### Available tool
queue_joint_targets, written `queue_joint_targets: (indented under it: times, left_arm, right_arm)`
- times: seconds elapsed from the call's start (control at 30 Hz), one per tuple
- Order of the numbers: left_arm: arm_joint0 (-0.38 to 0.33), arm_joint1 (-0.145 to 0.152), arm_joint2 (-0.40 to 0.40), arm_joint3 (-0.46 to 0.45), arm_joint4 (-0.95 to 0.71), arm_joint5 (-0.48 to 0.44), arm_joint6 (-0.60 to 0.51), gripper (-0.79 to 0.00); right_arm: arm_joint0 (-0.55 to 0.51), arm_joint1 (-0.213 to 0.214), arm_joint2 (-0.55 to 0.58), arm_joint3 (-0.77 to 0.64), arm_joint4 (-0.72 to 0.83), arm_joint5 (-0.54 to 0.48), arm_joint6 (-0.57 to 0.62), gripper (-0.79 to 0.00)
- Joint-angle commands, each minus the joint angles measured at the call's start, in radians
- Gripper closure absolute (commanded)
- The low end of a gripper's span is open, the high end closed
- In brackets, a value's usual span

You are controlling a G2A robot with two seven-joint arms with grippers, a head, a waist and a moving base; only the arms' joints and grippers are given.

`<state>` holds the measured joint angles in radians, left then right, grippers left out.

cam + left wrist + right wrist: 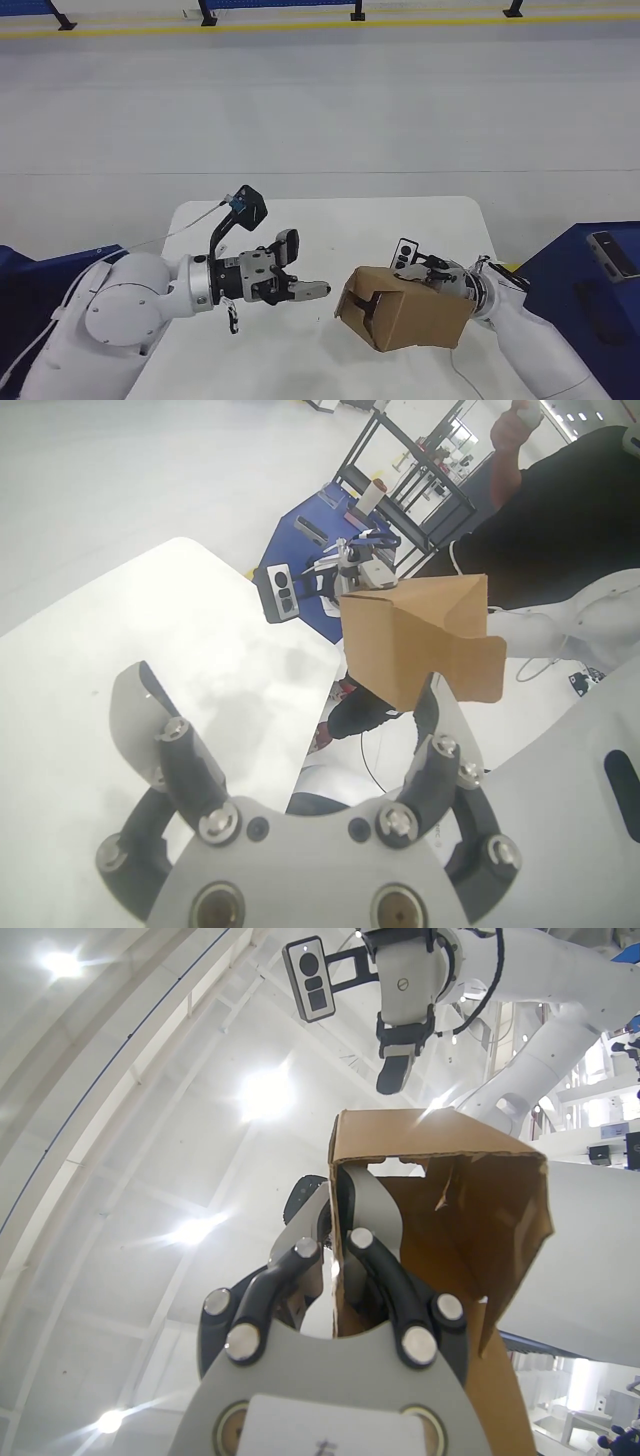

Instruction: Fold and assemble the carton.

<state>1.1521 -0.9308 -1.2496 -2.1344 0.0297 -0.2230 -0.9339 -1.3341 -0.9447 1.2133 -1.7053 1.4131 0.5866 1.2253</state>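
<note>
**Carton (405, 318) held up by the right jaws; left jaws released, facing its flap end.**

The right jaws clench one side wall of the carton, one finger inside and one outside. This holds the brown cardboard shell squared and clear of the white surface (330, 225), over its right part. The grip presents the partly folded end, with its round-cornered tab flap, to the left jaws, which are spread wide just beside it, apparently placed to press flaps in. The board is matte, stiff and sharply creased; one inner edge looks torn.

carton (405, 310) at table's (330, 215) right | left gripper (304, 265) just left, apart
</note>
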Motion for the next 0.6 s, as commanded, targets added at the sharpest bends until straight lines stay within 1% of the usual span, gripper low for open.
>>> queue_joint_targets:
  times: [0.0,0.07,0.2,0.4,0.57]
  left_arm:
    - [-0.014,-0.004,0.029,0.0,-0.009,0.0,-0.005,-0.785]
    - [-0.03,-0.008,0.05,0.007,-0.028,-0.005,0.004,-0.785]
    - [-0.056,-0.014,0.083,0.01,-0.016,0.005,0.013,-0.785]
    - [-0.077,-0.021,0.111,0.011,-0.012,0.014,0.026,-0.785]
    - [-0.094,-0.029,0.157,0.024,0.001,0.021,0.033,-0.785]
  right_arm:
    - [-0.001,-0.001,0.0,0.001,-0.003,-0.002,-0.001,0.0]
    - [-0.001,-0.002,0.0,0.002,-0.006,-0.004,-0.002,0.0]
    - [0.001,-0.005,-0.002,0.007,-0.011,-0.004,-0.003,0.0]
    - [0.006,-0.008,-0.002,0.012,-0.017,0.0,-0.002,0.0]
    - [0.013,-0.011,-0.004,0.015,-0.019,0.006,-0.004,0.0]
